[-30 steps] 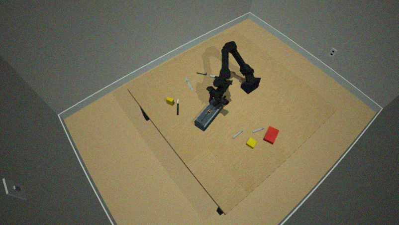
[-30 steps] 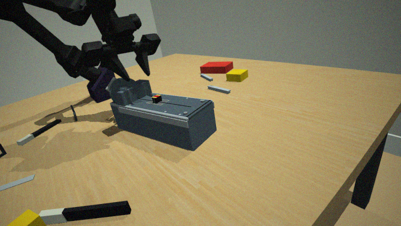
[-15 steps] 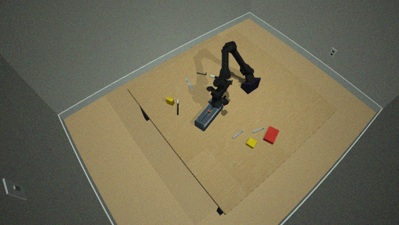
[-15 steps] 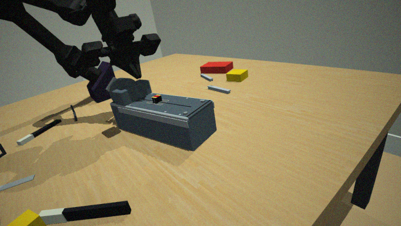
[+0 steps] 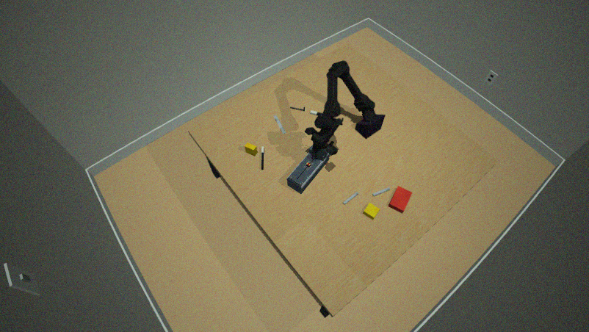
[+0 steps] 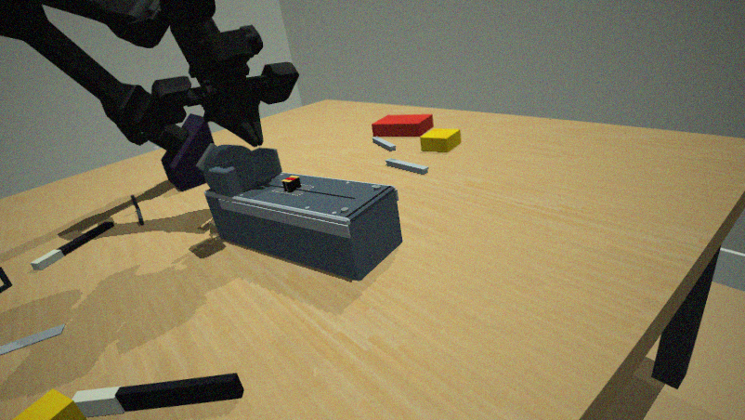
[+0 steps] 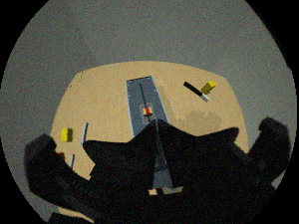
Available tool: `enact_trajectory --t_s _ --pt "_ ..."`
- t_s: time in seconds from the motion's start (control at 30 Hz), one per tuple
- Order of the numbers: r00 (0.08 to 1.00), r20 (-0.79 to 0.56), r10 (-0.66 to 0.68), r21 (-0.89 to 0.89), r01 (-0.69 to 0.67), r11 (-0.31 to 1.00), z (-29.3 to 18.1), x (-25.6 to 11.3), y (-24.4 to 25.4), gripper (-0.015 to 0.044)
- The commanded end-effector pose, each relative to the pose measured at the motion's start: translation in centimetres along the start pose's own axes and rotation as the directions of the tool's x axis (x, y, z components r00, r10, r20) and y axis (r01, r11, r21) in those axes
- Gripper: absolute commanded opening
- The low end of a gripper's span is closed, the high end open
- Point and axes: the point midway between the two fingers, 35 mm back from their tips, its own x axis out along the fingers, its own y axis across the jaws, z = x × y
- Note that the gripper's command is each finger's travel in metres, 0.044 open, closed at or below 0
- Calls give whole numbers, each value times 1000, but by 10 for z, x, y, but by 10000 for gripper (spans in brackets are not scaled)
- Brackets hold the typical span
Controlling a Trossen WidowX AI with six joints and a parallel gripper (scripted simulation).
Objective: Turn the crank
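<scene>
The machine is a long blue-grey box [image 5: 299, 181] [image 6: 286, 229] [image 7: 137, 101] with a slot along its top. A small black slide with a red pointer [image 5: 308, 164] [image 6: 291, 181] [image 7: 148, 112] stands in the slot. Yellowish marks lie close on both sides of the red; I cannot tell whether they are exactly level. A rounded blue-grey housing [image 6: 231, 162] rises at the arm-side end. The crank handle cannot be made out in these views. My gripper [image 6: 256, 143] [image 7: 156, 121] is shut and empty, its fingertips together just above the housing and touching nothing that I can see.
A red block [image 5: 399, 199] [image 6: 401, 125], a yellow block [image 5: 371, 210] [image 6: 439, 140] and two pale bars lie on one side of the machine. On the other side are another yellow block [image 5: 250, 148] [image 7: 208, 88], a black-and-white stick [image 5: 262, 159] [image 6: 176, 391] and a pale bar [image 5: 279, 124].
</scene>
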Motion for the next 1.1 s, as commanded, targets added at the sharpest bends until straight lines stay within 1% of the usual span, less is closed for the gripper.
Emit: enact_trajectory --t_s 0.0,0.43,0.47,0.5,1.07 --pt "1000 0 -1 0 1 1000 0 0 0 79" --pt "1000 0 -1 0 1 1000 0 0 0 420" --pt "1000 0 -1 0 1 1000 0 0 0 440" --pt "1000 0 -1 0 1 1000 0 0 0 440" --pt "1000 0 -1 0 1 1000 0 0 0 0"
